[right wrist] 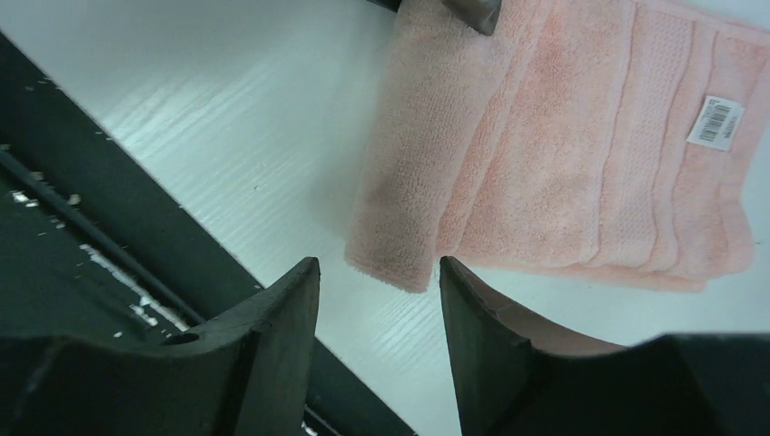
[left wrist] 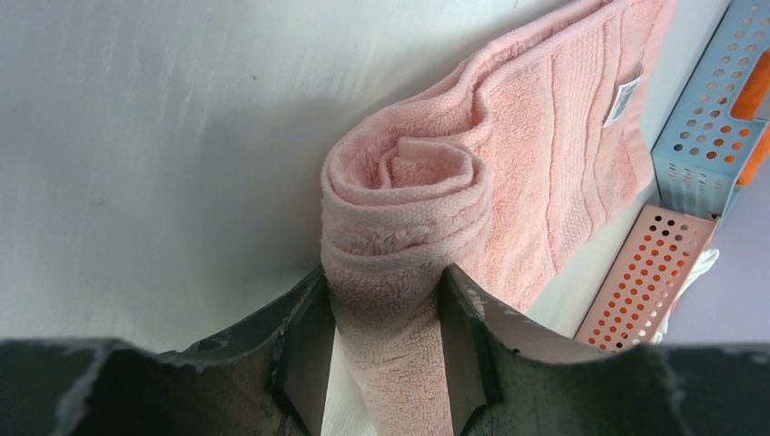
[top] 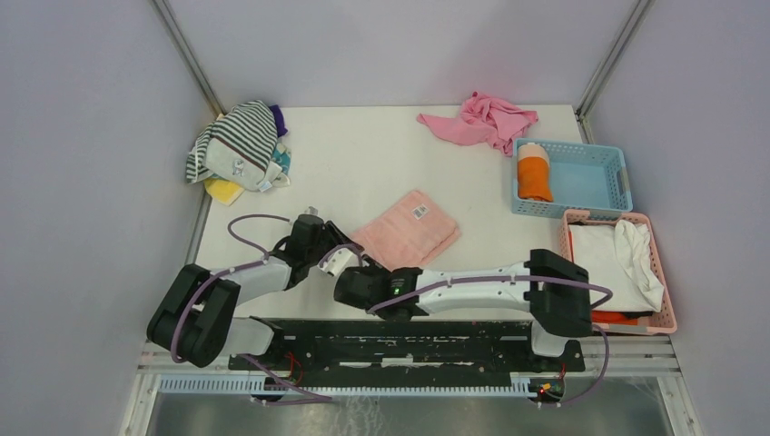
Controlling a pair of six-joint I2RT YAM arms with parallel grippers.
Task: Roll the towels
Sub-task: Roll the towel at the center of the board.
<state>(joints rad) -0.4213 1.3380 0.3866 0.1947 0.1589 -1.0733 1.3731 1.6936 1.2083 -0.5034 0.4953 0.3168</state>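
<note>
From above we see the whole counter (top: 363, 154); both wrist views sit close over the same pink towel (left wrist: 545, 136).

The right gripper (right wrist: 380, 265) stood with jaws apart and empty, just short of the pink towel (right wrist: 581, 154), whose near edge was rolled. A dark piece (right wrist: 477, 11), perhaps another finger, touched the roll's far end.

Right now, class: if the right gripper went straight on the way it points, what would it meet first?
Most likely the rolled near end of the pale pink towel, which lies just ahead of the open right gripper. Depth is hard to judge, so it might pass just over the roll.
</note>
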